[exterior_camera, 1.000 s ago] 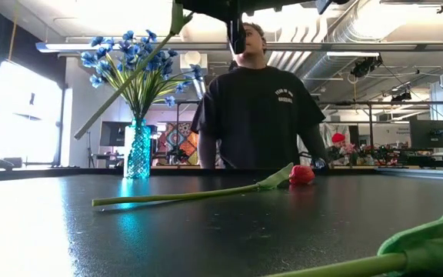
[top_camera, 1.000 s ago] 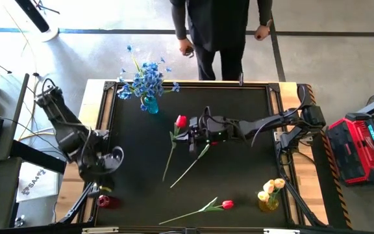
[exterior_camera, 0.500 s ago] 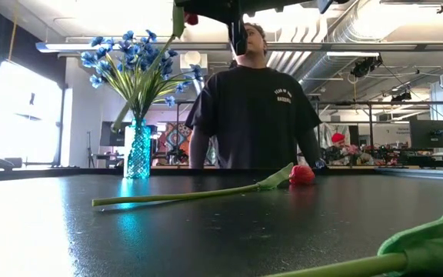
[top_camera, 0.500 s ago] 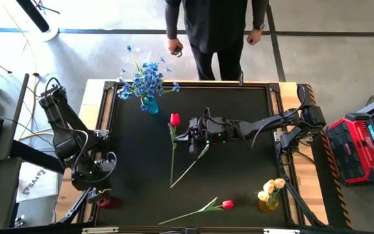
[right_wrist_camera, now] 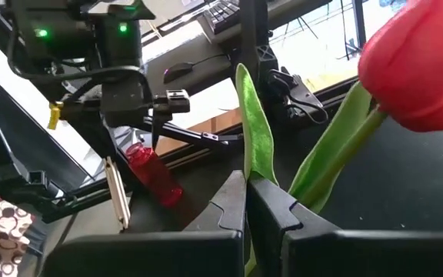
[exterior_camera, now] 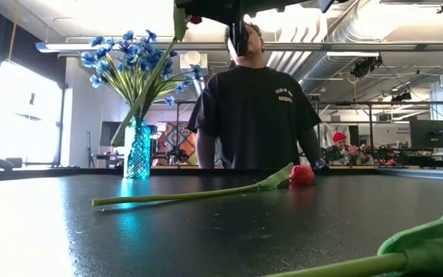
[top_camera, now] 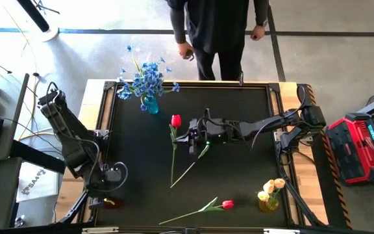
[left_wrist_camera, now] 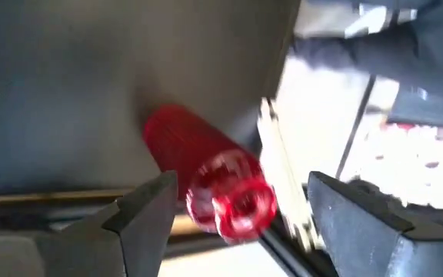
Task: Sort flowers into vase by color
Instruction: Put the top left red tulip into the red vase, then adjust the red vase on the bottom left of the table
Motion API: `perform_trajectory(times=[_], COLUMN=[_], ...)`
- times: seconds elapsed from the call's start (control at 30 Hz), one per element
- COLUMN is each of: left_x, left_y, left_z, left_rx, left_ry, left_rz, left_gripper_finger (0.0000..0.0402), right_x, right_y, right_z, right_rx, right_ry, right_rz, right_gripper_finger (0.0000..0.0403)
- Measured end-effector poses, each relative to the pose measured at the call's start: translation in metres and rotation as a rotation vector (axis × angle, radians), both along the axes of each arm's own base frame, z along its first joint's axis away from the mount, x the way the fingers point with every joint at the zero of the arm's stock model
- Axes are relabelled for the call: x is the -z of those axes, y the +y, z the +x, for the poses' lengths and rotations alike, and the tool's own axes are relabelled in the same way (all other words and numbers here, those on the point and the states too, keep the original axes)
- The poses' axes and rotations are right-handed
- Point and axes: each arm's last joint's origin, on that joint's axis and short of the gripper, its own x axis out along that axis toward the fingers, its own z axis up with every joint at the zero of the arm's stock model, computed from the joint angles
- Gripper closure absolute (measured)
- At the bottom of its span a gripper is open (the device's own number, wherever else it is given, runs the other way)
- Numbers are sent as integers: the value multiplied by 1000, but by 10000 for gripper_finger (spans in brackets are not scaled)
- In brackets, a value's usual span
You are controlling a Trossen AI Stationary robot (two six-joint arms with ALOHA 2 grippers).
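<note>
My right gripper (top_camera: 192, 138) hovers over the middle of the black table, shut on a red tulip (top_camera: 175, 120) whose stem slants down toward the near edge. Under that gripper a second tulip stem (top_camera: 190, 168) lies on the table; in the low view its red bloom (exterior_camera: 301, 175) shows. A third red tulip (top_camera: 226, 205) lies by the near edge. My left gripper (top_camera: 112, 177) is open above the small red vase (left_wrist_camera: 206, 169) at the table's near-left corner. Its fingers stand on either side of the vase's mouth without touching. My right gripper pinches the tulip's stem (right_wrist_camera: 261, 178) between its two fingers, where a long leaf rises from it, a little below the bloom (right_wrist_camera: 421, 69). The fingers come nearly level from the table's right. The tulip is lifted clear, its stem hanging slanted below the fingers.
A blue glass vase (top_camera: 150, 104) with blue sprays stands at the far left. A yellow vase (top_camera: 268, 203) with pale yellow tulips stands at the near right. A person (top_camera: 216, 26) stands behind the far edge. The middle left of the table is bare.
My left gripper has gone down and toward the table's near edge, coming over the red vase. The held tulip has swung in my right gripper: its bloom shifted slightly left and the stem's lower end swung toward the right, so it hangs steeper.
</note>
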Motion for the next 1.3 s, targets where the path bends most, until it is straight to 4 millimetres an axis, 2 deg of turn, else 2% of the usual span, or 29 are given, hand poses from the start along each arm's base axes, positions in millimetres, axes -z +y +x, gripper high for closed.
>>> perform_trajectory(times=[0.17, 0.33, 0.57, 0.7, 0.87, 1.03, 1.17, 1.3], left_x=[-13, -26, -18, -18, -20, -15, -10, -5], left_y=[-5, -7, -23, -27, -37, -43, -48, -54], left_z=[-7, -14, -20, -25, -31, -37, -39, -39], left_rx=[63, 50, 89, 70, 49, 51, 63, 61], left_ry=[62, 24, 27, 100, 132, 135, 142, 109], left_rz=[35, 155, 211, 172, 99, 123, 146, 163], left_gripper_finger=[123, 123, 123, 123, 123, 123, 123, 123], right_x=[2, 4, 5, 5, 5, 5, 8, 22], right_y=[0, 0, 3, 5, 5, 4, 3, 0], right_z=[0, -1, -2, -2, -2, -2, -3, -8], right_rx=[4, 4, 28, 47, 52, 64, 126, 278], right_ry=[18, 40, 50, 48, 48, 49, 88, 224], right_rz=[14, 10, -28, -55, -63, -57, 23, 164], right_gripper_finger=[403, 403, 393, 361, 300, 238, 205, 197])
